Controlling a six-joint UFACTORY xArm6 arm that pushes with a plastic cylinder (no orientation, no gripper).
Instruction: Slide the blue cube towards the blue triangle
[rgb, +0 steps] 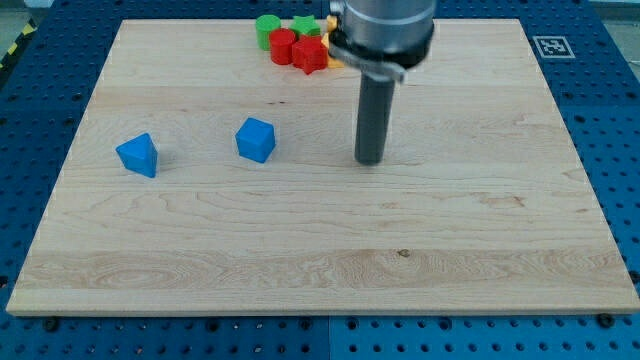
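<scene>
Tip (369, 160) on pale wooden counter (450, 250), view's right of small blue plastic cube (255, 139); blue plastic triangle (138, 154) beyond, leftward. Positioned behind cube for push. No fingers: bare rod.

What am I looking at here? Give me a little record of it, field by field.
board: wooden table top
my tip: on the board, to the view's right of the blue cube, apart from it
blue cube: left of centre
blue triangle: to the view's left of the cube, not touching it
cluster at the view's top: red blocks, green blocks, something yellow partly hidden behind the arm
goal: cube to be slid toward the triangle
</scene>
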